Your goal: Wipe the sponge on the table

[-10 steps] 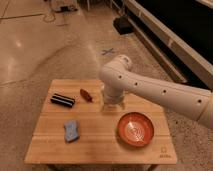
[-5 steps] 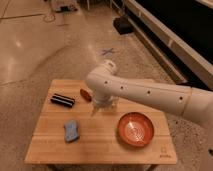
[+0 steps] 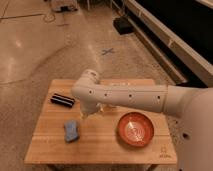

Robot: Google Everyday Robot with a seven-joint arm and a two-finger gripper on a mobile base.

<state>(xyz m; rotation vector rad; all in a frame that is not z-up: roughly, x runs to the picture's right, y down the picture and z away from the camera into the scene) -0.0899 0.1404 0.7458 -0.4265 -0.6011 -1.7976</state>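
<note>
Here, one sponge [image 3: 71, 130], one bowl [image 3: 135, 129], one bar [image 3: 62, 99]; hand [image 3: 93, 111] released, empty, near sponge.

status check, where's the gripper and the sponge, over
Gripper open, empty, low over table. Sponge flat, just front-left of it, not touched. Black bar and orange bowl off to the sides, not between.

Over the table [image 3: 50, 145], the gripper [image 3: 92, 111] hangs between sponge [image 3: 71, 131] and bowl [image 3: 136, 129].
</note>
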